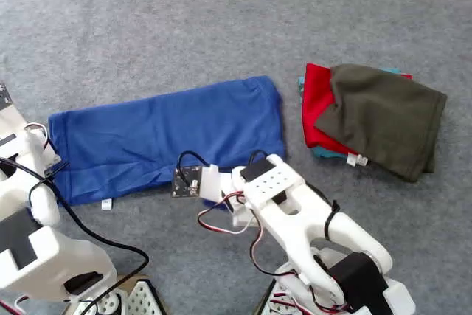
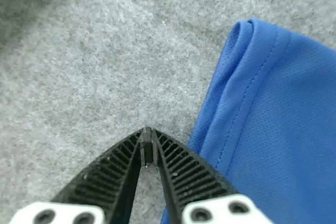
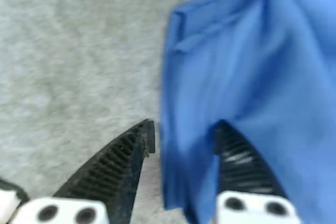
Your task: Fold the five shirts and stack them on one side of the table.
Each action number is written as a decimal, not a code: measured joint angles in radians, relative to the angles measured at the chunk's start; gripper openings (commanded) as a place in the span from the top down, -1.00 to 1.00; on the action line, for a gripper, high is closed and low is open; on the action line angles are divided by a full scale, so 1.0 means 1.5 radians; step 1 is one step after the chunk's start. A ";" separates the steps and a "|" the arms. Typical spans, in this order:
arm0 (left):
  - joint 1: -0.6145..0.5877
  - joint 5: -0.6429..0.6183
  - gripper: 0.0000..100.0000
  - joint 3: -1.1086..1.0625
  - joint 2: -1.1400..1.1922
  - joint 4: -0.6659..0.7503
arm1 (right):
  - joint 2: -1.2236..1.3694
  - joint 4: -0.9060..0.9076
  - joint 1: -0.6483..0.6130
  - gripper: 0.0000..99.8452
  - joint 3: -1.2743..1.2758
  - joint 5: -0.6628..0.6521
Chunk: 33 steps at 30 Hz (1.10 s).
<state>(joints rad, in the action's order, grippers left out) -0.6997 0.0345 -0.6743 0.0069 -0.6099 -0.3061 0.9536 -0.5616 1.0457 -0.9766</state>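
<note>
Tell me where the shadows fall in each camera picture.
High view: even light, with a thin shadow along the near edge of the olive shirt. Left wrist view: a dark patch on the grey table cover beyond the shut left gripper, away from the blue shirt. Right wrist view: soft shadows lie in the blue shirt's folds, beside and beyond one finger of the open right gripper.

The shirt (image 1: 166, 142) lies mid-table (image 1: 221, 27), the stack (image 1: 372, 119) apart to its right. The left gripper (image 2: 148, 140) sits beside the shirt's left end, and the right gripper (image 3: 184, 132) straddles its near edge.
</note>
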 measured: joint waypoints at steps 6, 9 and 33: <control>0.000 0.000 0.94 0.000 0.000 0.000 | 0.006 -0.035 0.028 0.89 -0.005 0.000; 0.000 0.000 0.94 0.000 0.000 0.000 | 0.011 -0.050 0.052 0.96 -0.005 0.001; 0.000 0.000 0.94 0.000 0.000 0.000 | 0.087 -0.052 0.074 0.97 -0.283 -0.106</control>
<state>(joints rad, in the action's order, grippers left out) -0.6997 0.0345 -0.6743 0.0069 -0.6099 -0.1757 0.8753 -0.4511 0.6206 -1.1362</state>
